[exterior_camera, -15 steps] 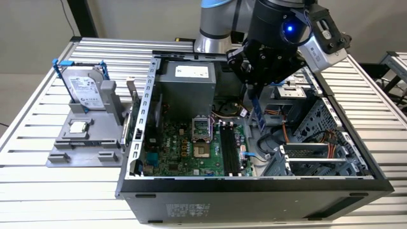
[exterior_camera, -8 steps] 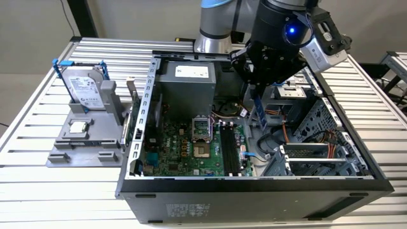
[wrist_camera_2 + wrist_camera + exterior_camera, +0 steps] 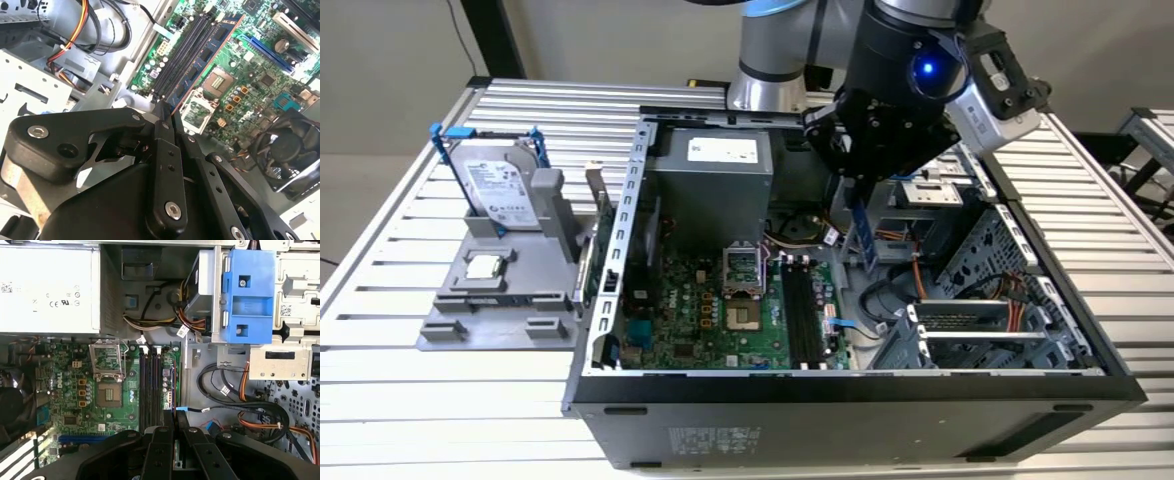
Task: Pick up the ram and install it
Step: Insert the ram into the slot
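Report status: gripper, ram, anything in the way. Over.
Gripper shut on ram. Ram hangs over board, not yet in slots. Cables beside slots, none across them.

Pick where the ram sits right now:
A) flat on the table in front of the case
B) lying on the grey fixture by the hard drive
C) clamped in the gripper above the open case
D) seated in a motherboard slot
C: in the second wrist view the ram sticks out from the closed gripper, held above the memory slots and not yet seated.
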Motion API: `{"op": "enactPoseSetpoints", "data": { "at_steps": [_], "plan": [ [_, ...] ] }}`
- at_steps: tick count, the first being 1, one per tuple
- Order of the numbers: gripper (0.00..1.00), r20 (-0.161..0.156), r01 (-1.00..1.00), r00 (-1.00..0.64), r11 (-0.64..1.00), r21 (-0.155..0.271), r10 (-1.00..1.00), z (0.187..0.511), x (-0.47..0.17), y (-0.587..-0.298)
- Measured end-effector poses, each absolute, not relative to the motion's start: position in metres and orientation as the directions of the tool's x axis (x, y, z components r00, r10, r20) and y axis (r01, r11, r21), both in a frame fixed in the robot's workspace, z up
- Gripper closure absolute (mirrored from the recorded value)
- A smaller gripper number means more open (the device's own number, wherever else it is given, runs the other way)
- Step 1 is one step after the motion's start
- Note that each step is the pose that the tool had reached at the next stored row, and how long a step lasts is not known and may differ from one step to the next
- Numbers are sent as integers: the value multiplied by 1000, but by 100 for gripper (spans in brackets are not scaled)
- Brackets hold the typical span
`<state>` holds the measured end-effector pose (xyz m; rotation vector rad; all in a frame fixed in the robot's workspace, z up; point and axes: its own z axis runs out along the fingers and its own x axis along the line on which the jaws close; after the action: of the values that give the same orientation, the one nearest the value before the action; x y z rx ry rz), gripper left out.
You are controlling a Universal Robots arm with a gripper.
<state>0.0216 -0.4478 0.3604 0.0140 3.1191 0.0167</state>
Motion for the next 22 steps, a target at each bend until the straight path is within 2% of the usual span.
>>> {"op": "enactPoseSetpoints", "data": {
  "at_steps": [22],
  "plan": [
    [100, -22, 47, -999, 999, 11, 47, 344, 22, -445]
  ]
}}
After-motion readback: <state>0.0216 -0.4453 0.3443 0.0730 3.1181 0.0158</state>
